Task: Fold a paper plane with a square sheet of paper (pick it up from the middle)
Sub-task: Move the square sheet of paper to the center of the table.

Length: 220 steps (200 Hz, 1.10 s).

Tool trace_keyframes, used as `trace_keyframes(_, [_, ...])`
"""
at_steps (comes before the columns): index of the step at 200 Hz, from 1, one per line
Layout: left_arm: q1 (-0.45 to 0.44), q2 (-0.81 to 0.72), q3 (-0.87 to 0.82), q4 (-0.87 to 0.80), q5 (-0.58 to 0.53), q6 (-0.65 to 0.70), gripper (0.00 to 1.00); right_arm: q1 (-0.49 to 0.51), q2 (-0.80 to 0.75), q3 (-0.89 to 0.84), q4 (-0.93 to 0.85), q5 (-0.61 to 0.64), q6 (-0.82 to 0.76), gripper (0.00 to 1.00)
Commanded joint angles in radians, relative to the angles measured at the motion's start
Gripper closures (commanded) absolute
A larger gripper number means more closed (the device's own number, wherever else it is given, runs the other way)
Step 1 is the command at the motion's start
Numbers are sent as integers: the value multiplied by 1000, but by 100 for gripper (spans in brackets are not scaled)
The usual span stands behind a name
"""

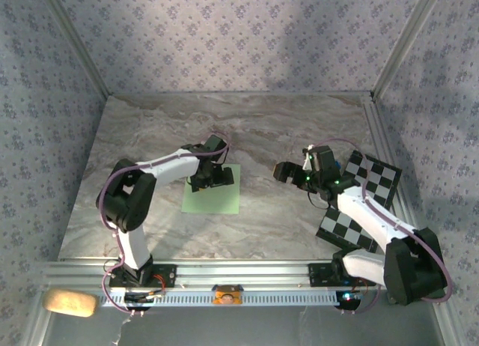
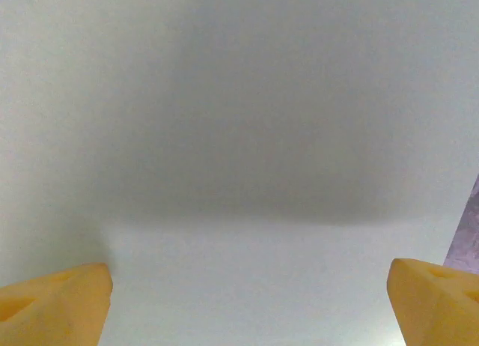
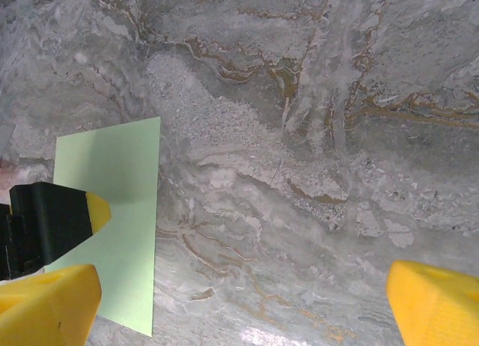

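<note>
The square sheet of paper (image 1: 212, 196) lies flat and unfolded on the marble table, left of centre. It is light green. The paper plane is out of view. My left gripper (image 1: 206, 178) points down over the far half of the sheet. In its wrist view the pale sheet (image 2: 239, 136) spreads close under the gripper (image 2: 251, 308), whose yellow fingertips (image 2: 56, 305) stand wide apart with nothing between them. My right gripper (image 1: 289, 172) hovers open over bare marble to the right of the sheet (image 3: 112, 204). Nothing sits between its yellow fingers (image 3: 438, 305).
A black-and-white checkered board (image 1: 368, 183) lies at the right under the right arm. Aluminium rails (image 1: 382, 147) edge the table and patterned walls enclose it. A tan object (image 1: 69, 302) rests beyond the near rail at the left. Bare marble (image 1: 262, 136) separates the grippers.
</note>
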Motion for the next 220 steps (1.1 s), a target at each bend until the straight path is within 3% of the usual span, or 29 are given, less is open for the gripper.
trace_keyframes(1, [-5,-41,74,-94,-55,107,6,4,-22,36,-1,4,6,0])
trace_keyframes(70, [1,34,144,-231,7,266,6,15,6,49,-21,-29,6,1])
trace_keyframes(143, [1,111,207,-300,-28,251,7,28,24,59,-50,-36,-1,0])
trace_keyframes(220, [46,146,221,-259,-13,211,6,36,53,68,-54,-45,-8,0])
